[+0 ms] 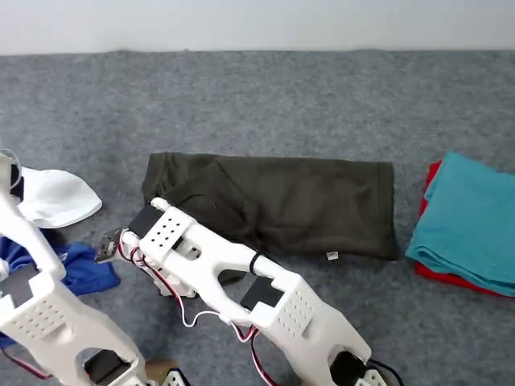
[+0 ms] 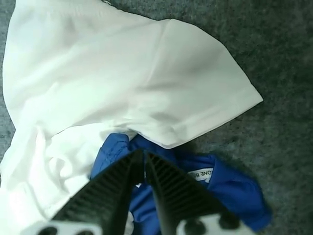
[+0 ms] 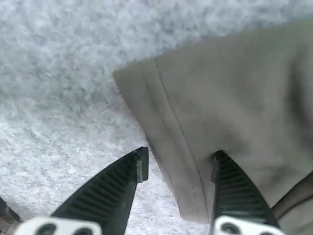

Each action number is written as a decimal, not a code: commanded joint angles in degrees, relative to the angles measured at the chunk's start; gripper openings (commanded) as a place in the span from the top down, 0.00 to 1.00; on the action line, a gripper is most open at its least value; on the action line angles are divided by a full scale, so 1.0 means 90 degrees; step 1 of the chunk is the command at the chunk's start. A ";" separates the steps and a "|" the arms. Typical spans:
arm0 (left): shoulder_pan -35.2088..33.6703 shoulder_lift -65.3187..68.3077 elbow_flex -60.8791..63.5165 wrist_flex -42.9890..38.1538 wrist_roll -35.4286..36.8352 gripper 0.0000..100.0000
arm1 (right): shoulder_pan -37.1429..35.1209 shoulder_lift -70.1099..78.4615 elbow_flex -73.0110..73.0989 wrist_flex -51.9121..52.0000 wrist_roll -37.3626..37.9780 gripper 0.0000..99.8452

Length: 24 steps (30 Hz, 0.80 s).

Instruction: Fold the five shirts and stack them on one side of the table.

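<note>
Right fingers [image 3: 112,196] gape astride the olive shirt's [image 3: 244,98] hem, open table [image 3: 58,73] beside. Left fingers [image 2: 171,191] closed; blue shirt [image 2: 230,191] half-buried under white shirt [image 2: 122,73].

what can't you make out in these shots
Blue shirt: left wrist view, largely under the white shirt and left gripper.
Red shirt: high view, mostly beneath the teal shirt.
Teal shirt: high view, cut off by the edge.
Olive shirt: high view, near corner behind an arm.

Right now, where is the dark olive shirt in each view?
High view: olive shirt spread in the middle of the grey table cover.
Right wrist view: its hemmed corner between the fingers of the open right gripper.
Left wrist view: white shirt over blue shirt instead.
Shared landmark: the grey table cover.
</note>
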 commanded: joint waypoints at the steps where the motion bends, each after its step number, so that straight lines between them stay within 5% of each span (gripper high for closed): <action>1: -0.0029 -0.0371 -0.0034 -0.0098 -0.0029 0.99 | 0.0044 0.0093 -0.0020 -0.0161 0.0166 0.80; 7: -0.0029 -0.0371 -0.0034 -0.0088 -0.0029 0.99 | 0.0044 0.0347 -0.0020 -0.0200 0.0381 0.96; 24: -0.0020 -0.0371 -0.0034 -0.0088 -0.0029 0.99 | 0.0835 0.0376 -0.2266 0.0825 0.0391 0.99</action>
